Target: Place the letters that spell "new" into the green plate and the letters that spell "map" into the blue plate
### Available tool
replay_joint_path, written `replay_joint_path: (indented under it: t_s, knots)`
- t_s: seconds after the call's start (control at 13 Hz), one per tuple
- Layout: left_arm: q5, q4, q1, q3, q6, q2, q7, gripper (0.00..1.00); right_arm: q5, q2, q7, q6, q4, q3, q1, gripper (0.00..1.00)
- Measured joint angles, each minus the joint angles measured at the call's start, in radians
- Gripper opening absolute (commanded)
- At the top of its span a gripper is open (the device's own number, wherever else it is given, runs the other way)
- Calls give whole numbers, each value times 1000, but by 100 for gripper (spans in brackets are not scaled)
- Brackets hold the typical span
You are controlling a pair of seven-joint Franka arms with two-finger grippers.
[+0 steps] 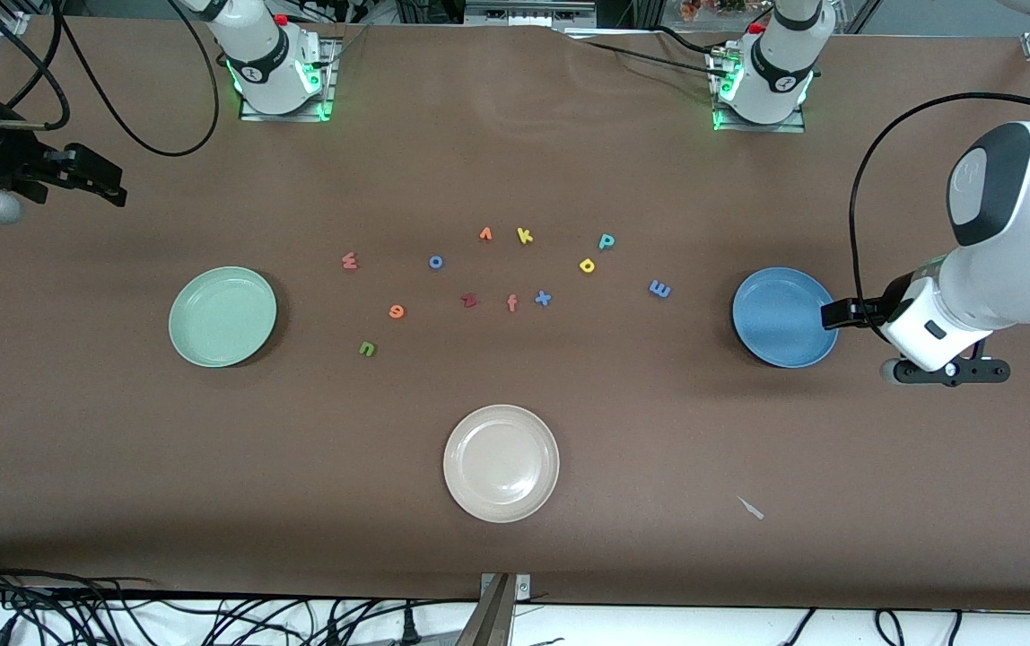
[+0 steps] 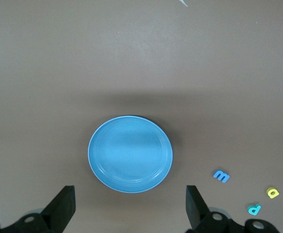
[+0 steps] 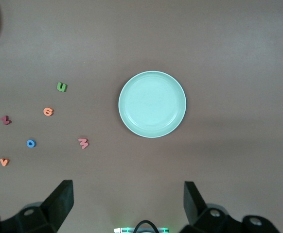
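A wide table covered in plain brown material is seen, with the two arm bases at its far edge and cables trailing off its corners. The green plate (image 1: 222,316) lies toward the right arm's end of the table, the blue plate (image 1: 783,317) toward the left arm's end, and both are empty; a cream-white plate (image 1: 501,463) sits nearer the front camera, between them. The foam letters are scattered flat between the two coloured plates. Of the "new" set, the green n (image 1: 368,348) lies closest to the front camera, the orange e (image 1: 397,311) just beside it and a little farther from the camera, and the pinkish-red w (image 1: 350,261) farther still. Of the "map" set, the blue m (image 1: 659,288) lies nearest the blue plate, with the yellow a (image 1: 587,265) and the teal p (image 1: 606,240) close together farther from the camera. The left gripper (image 2: 129,206) hangs over the blue plate with its fingers spread wide and nothing between them; the right gripper (image 3: 127,201) hangs likewise over the table beside the green plate, spread wide and empty. Nothing has yet been placed. The letters are judged to be very light, soft and thin, so they could be squashed or flicked aside; a grasp straight down across a narrow stroke of each letter, with the fingertips brought close to the table, is likely to be required.
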Motion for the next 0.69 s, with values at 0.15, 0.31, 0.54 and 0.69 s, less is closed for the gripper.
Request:
replay_joint_path:
  t_s: [0.15,0.31,0.54,0.69]
  knots:
    - [0,0,0,0,0,0,0,100,0,0,0,0,0,0,0,100]
    - [0,0,0,0,0,2,0,100,0,0,0,0,0,0,0,100]
    - [0,0,0,0,0,7,0,100,0,0,0,0,0,0,0,100]
    - [0,0,0,0,0,9,0,100,0,0,0,0,0,0,0,100]
